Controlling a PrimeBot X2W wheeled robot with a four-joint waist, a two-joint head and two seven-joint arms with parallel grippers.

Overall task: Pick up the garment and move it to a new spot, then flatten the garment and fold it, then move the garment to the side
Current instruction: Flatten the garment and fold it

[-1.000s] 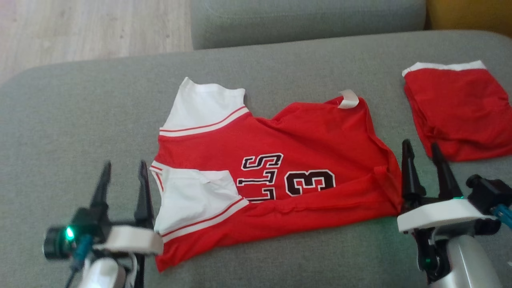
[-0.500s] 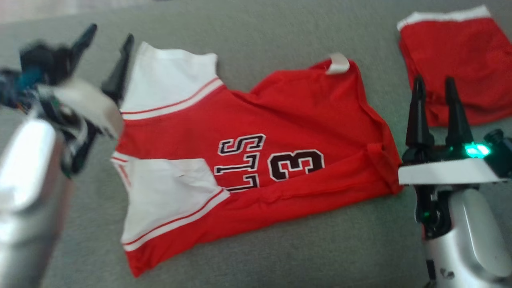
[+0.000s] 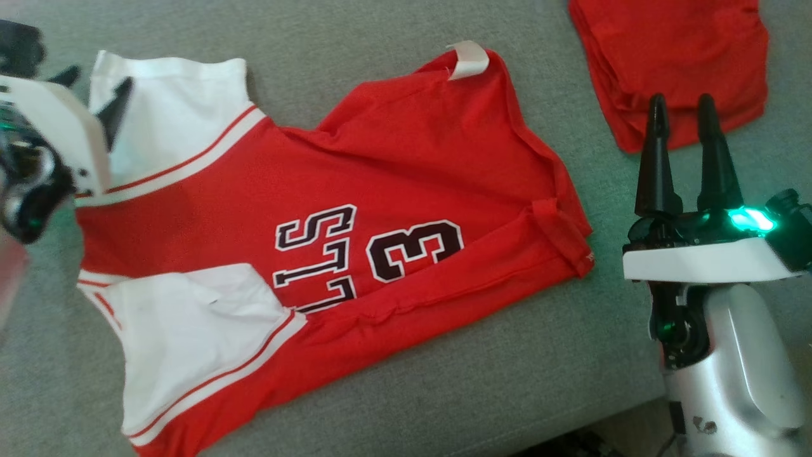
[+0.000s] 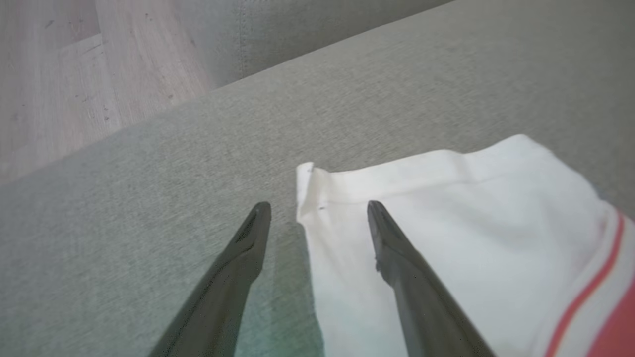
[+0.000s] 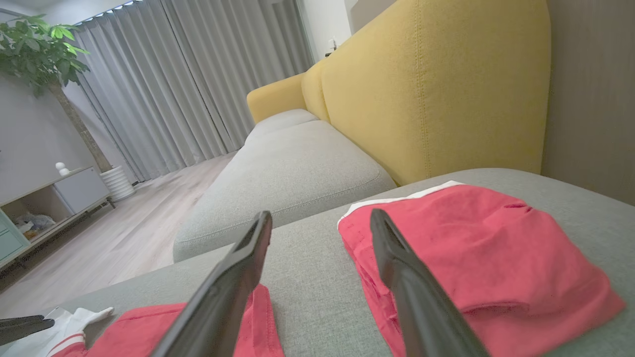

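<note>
- A grey fabric sofa cushion (image 3: 444, 393) lay under everything.
- A red basketball jersey with white sleeves and black lettering (image 3: 393, 165) lay mostly flat across the cushion's middle, with a fold running along its near edge.
- A folded red garment with a white band (image 5: 476, 248) sat on the cushion to the far right, apart from the jersey.
- The right gripper (image 3: 680, 100) hovered between the jersey's right edge and the folded garment, its fingers spread and empty.
- The left gripper (image 4: 318, 206) was spread wide at the far white sleeve's corner. One finger was over the cloth and the other over bare cushion, holding nothing.
</note>
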